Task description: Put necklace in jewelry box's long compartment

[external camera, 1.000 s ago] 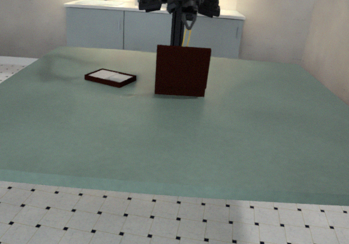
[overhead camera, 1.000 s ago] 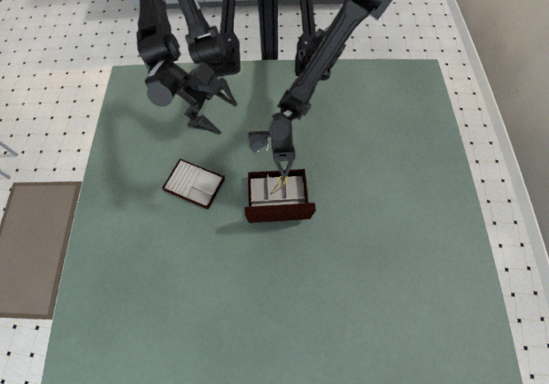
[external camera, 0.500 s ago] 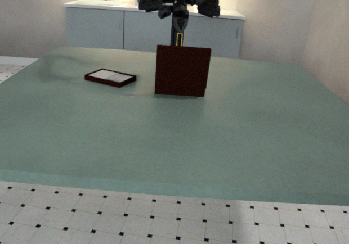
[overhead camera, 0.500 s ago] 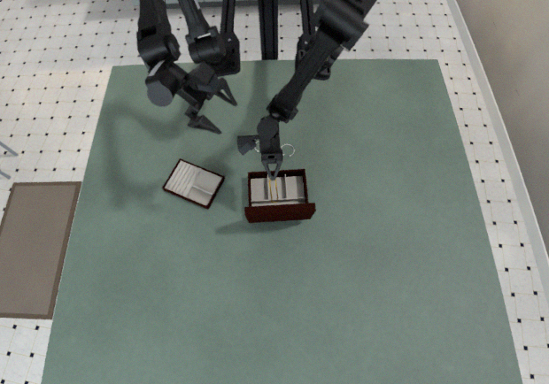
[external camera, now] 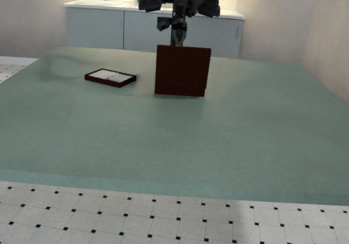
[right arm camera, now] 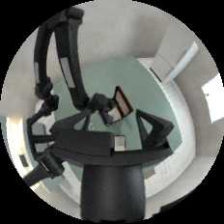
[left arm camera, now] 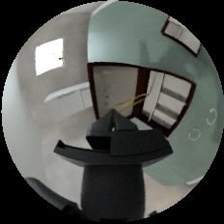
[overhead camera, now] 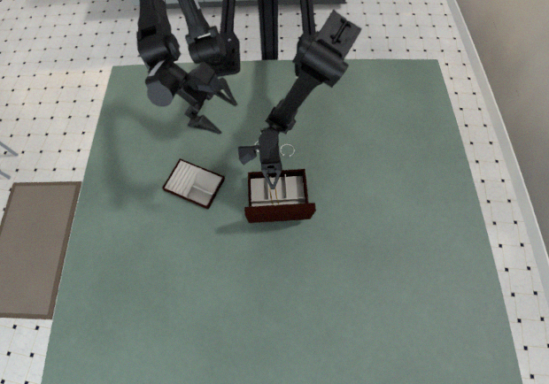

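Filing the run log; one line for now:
left gripper: shut on necklace, above jewelry box | right gripper: open | bangles: outside box

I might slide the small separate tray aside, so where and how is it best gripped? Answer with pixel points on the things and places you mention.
I'd take the tray [overhead camera: 216, 193] [external camera: 102, 81] [left arm camera: 180, 43] [right arm camera: 120, 142] by the long wall nearest the arms' mount, beside its undivided corner compartment, coming from above with the open right tool [overhead camera: 228, 119] [right arm camera: 113, 111] straddling it. The tray lies flat, shallow and open-topped, with a thin upright rim.

Gold necklace [overhead camera: 274, 196] [external camera: 178, 45] [left arm camera: 129, 102], thin, in two strands, hanging from the left claw [overhead camera: 273, 188] [external camera: 178, 45] [left arm camera: 113, 111] over the open jewelry box [overhead camera: 280, 213] [external camera: 182, 70] [left arm camera: 142, 92].
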